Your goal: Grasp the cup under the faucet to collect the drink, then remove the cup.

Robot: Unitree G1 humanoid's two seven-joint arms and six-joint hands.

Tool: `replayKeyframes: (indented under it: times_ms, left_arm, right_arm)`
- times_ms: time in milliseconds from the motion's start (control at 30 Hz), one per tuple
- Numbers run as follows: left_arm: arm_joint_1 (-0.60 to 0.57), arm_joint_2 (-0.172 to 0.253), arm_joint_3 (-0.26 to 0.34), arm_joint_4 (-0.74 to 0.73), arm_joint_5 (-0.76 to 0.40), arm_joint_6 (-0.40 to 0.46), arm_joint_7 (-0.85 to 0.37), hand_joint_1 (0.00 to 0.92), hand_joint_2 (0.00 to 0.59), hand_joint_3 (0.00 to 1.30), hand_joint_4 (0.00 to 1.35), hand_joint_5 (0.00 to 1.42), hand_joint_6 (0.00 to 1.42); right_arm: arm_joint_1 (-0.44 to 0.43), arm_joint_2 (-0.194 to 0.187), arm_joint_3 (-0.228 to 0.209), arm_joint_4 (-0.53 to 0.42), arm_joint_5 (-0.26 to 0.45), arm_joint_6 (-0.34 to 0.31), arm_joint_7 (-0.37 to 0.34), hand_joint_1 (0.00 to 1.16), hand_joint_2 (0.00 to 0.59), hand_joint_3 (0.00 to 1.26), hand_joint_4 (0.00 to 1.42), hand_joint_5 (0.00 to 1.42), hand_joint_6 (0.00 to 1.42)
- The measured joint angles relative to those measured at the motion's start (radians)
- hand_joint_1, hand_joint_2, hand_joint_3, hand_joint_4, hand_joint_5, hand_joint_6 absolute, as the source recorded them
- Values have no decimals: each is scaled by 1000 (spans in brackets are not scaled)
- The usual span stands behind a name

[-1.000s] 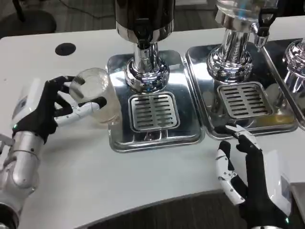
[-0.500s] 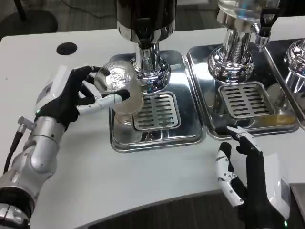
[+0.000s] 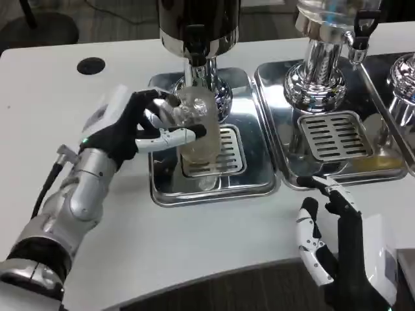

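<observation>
A clear plastic cup (image 3: 196, 129) stands over the slotted grate (image 3: 224, 150) of the left drip tray (image 3: 214, 188), just below the black dispenser's chrome faucet (image 3: 198, 68). My left hand (image 3: 139, 126) grips the cup from its left side, fingers wrapped round the wall. The cup looks to hold no drink. My right hand (image 3: 334, 240) hovers above the table near the front edge, fingers apart, holding nothing.
A second dispenser with a chrome column (image 3: 319, 81) stands on its own drip tray (image 3: 337, 172) to the right. A third chrome base (image 3: 403, 84) shows at the far right edge. A black round hole (image 3: 91, 65) sits in the table at the back left.
My left hand has carried the cup rightward from beside the tray onto the grate under the faucet. The right hand has barely moved.
</observation>
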Motion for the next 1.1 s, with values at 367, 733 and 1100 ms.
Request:
replayKeyframes:
  times_ms: [367, 733, 1100]
  left_arm:
    - [-32, -33, -17, 11, 9, 24, -27, 292, 88, 385, 457, 641, 810]
    - [-30, 6, -6, 10, 2, 16, -88, 155, 62, 251, 283, 422, 581]
    - [6, 73, 40, -54, -40, -53, -95, 83, 52, 174, 123, 254, 476]
  right_arm:
    - [6, 16, 2, -5, -14, 0, -3, 365, 535, 411, 256, 261, 342]
    - [4, 16, -1, -5, -14, 0, -2, 365, 535, 411, 257, 261, 343]
    - [-1, 12, -5, -6, -13, -3, 4, 364, 535, 411, 257, 261, 361]
